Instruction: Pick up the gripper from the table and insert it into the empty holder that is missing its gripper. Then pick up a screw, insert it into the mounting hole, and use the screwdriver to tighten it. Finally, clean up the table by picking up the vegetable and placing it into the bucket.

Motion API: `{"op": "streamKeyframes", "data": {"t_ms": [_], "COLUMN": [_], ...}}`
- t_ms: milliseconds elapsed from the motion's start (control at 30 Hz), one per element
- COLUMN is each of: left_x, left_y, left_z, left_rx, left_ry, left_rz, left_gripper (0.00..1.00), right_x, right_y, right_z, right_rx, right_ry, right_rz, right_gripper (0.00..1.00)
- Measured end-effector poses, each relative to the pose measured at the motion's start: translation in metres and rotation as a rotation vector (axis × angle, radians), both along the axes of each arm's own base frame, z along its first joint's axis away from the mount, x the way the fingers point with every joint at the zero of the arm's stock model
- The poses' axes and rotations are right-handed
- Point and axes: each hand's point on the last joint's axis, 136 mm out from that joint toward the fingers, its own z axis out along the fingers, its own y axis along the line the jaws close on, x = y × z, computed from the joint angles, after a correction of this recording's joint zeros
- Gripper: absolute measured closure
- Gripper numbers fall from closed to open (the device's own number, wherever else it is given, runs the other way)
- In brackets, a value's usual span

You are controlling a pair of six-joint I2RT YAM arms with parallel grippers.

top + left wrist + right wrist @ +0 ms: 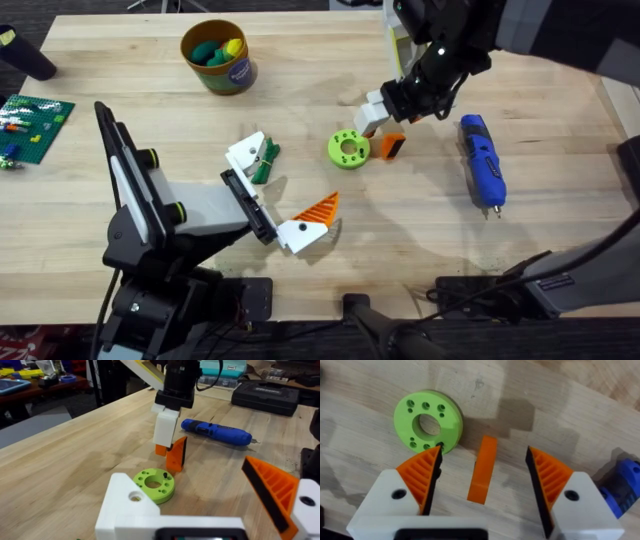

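Right fingers: we see them wide, straddling the small orange block, not touching.
Left fingers: wide, empty.

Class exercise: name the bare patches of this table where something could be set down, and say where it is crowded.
Free: bare wood left of the bucket; the near edge below the screwdriver. Crowded: the middle, around the green disc, the orange block and both arms' grippers, left and right.

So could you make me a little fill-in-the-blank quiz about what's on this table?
1. The right hand hangs open over the small ____ block.
2. The disc beside that block is lime-____.
3. The blue screwdriver lies flat on the ____.
4. The bucket stands at the table's ____ edge.

Missing words: orange; green; table; far
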Motion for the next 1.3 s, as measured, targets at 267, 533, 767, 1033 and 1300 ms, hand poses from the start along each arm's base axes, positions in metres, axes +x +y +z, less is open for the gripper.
{"op": "streamKeyframes", "data": {"t_ms": [267, 533, 767, 1033, 1300], "left_x": [0.000, 0.000, 0.000, 0.000, 0.000], "left_y": [0.000, 0.000, 0.000, 0.000, 0.000], "left_z": [0.000, 0.000, 0.000, 0.000, 0.000], "left_rx": [0.000, 0.000, 0.000, 0.000, 0.000], "left_ry": [0.000, 0.000, 0.000, 0.000, 0.000], "left_rz": [0.002, 0.002, 0.002, 0.002, 0.002], "left_gripper": [0.015, 0.015, 0.015, 0.015, 0.015], "right_x": [0.000, -0.008, -0.020, -0.039, -0.032], "right_y": [0.000, -0.004, -0.009, -0.018, -0.004], "right_z": [-0.002, -0.002, 0.013, 0.044, 0.043], "right_rx": [-0.003, -0.018, -0.023, 0.005, 0.039], "right_ry": [0.002, 0.036, 0.070, 0.056, 0.012], "right_rz": [0.000, -0.002, -0.065, -0.184, -0.209], "right_gripper": [0.049, 0.049, 0.049, 0.049, 0.049]}}
